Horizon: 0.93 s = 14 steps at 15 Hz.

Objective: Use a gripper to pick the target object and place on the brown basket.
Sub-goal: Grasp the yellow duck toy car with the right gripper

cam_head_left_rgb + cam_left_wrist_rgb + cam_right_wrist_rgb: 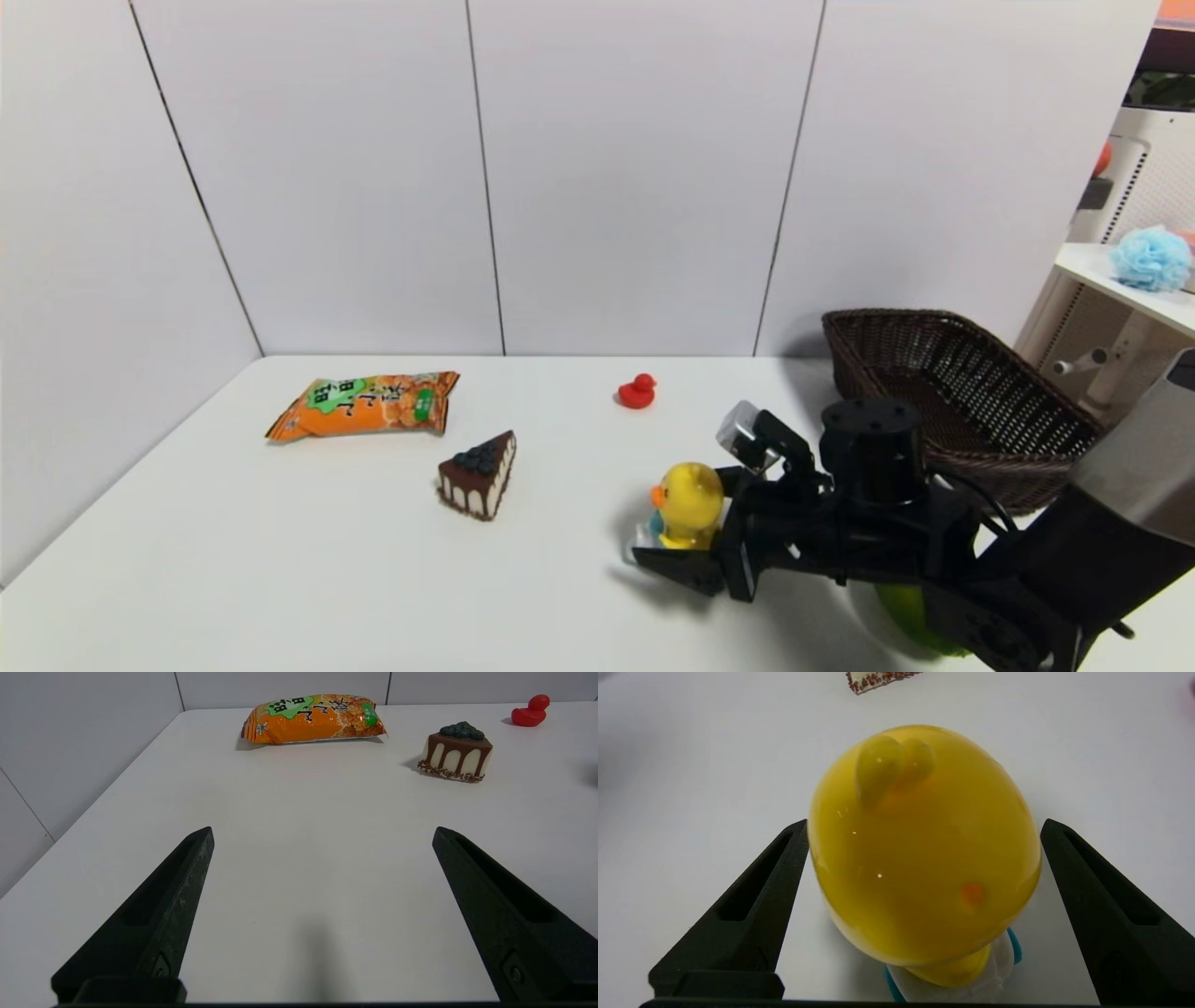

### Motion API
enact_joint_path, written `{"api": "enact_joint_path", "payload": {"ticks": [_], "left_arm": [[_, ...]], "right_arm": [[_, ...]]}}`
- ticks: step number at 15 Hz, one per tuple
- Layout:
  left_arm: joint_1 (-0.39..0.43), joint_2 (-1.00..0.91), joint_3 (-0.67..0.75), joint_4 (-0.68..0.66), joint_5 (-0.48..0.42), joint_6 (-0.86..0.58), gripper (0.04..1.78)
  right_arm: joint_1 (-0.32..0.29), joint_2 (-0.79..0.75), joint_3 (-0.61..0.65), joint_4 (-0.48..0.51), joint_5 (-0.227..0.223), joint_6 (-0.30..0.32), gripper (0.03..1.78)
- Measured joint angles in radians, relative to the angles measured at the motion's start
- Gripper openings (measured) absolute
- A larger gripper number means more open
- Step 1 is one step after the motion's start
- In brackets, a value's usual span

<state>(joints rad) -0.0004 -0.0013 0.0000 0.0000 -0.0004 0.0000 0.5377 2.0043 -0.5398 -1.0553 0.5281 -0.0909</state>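
The yellow duck toy (689, 504) with an orange beak and a white wheeled base stands upright on the white table, right of centre. My right gripper (695, 530) is low around it, open, one finger on each side of its head. In the right wrist view the duck (924, 858) fills the gap of the gripper (924, 823); one finger lies right at the head, the other a little off it. The brown wicker basket (971, 373) stands at the back right, behind the right arm. My left gripper (322, 830) is open and empty over bare table.
A red rubber duck (637, 392) sits at the back centre. A chocolate cake slice (479, 474) and an orange snack bag (369, 403) lie to the left. A green object (901, 611) shows under the right arm. White panels wall the table.
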Motion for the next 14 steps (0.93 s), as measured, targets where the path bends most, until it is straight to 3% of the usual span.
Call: {"api": "enact_joint_path", "payload": {"ticks": [9, 14], "left_arm": [[0.000, 0.000, 0.000, 0.000, 0.000, 0.000, 1.69], [0.000, 0.000, 0.000, 0.000, 0.000, 0.000, 1.69]], "right_arm": [[-0.008, 0.067, -0.016, -0.075, -0.004, 0.004, 1.70], [-0.013, 0.069, -0.012, -0.122, -0.005, 0.053, 1.70]]}}
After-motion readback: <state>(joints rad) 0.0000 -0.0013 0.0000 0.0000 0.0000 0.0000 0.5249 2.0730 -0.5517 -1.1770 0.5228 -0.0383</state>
